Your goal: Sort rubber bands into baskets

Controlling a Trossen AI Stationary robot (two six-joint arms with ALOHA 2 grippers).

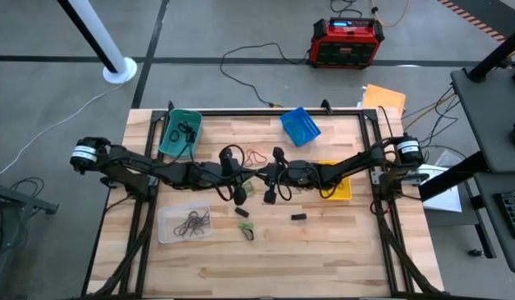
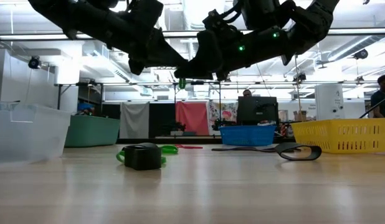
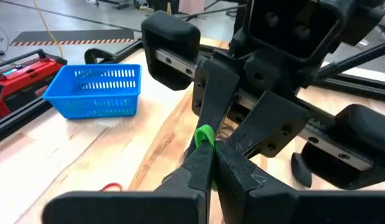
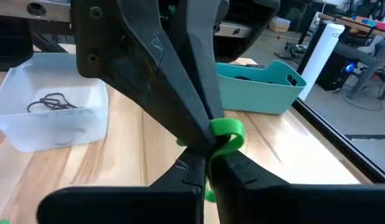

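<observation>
Grippers, left [image 3: 208, 163] and right [image 4: 208, 163], pinch thin green rubber band [image 4: 228, 135].

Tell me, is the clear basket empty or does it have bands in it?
Not empty: the clear basket holds a tangle of dark rubber bands.

You've got a pale wood table [image 1: 341, 250] with light plank stripes; teal-green basket [image 1: 180, 131]; blue basket [image 1: 300, 126] with slotted mesh walls; yellow basket [image 2: 345, 135], same mesh; clear basket [image 1: 183, 223] holding dark brown bands [image 1: 193, 222]; bright green band [image 4: 227, 134] between both black grippers, left gripper [image 3: 208, 163] and right gripper [image 4: 204, 163]; red bands [image 1: 257, 157] on wood; small black block [image 1: 298, 217]; red and black box [image 1: 347, 42] on the grey floor.
</observation>
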